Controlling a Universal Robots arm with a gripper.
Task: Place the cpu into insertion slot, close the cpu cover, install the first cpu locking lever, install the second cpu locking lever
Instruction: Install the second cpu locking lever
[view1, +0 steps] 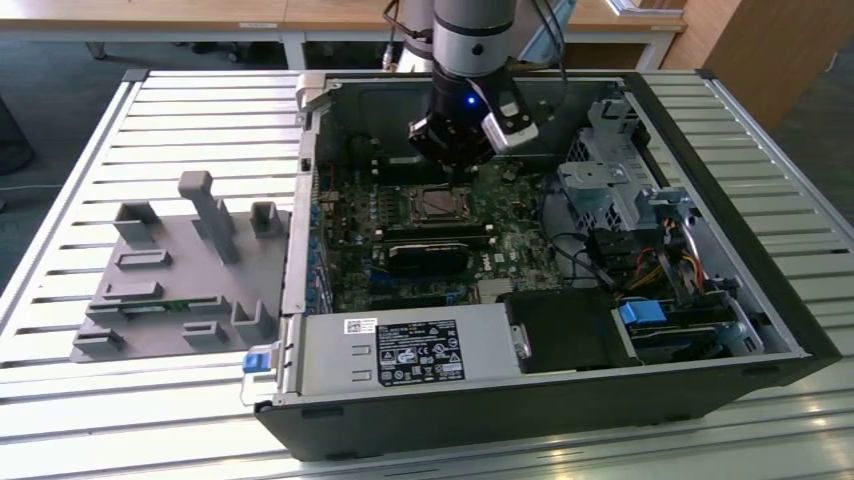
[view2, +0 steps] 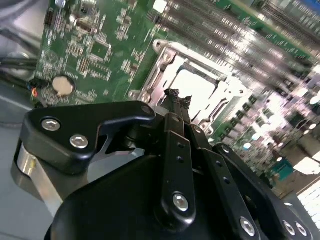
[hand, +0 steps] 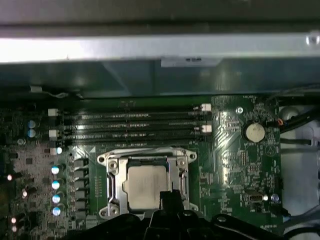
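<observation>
Gripper hangs low inside the open computer case, its black fingers pressed together to a narrow tip with nothing visibly held between them. In the first wrist view the cpu sits flat in the insertion slot, silver face up, and the cpu cover appears to lie down around it as a bright frame with the chip showing through its window. The closed tip stands right at the near edge of the socket, over or just beside the frame's rim; whether it touches metal I cannot tell. The levers themselves are hard to pick out, so I cannot say whether either is latched. Risks, as I judge them: the tip is close enough to the cover that a small sideways drift could push the frame or scrape the chip's face; pressing down off-centre could seat the cover crooked; and a slip off the thin metal edge could drive the fingers into the green motherboard and the small parts near the socket. In the exterior view the arm comes down from above the socket, near the case's far wall, leaving little room for any wide correction.
</observation>
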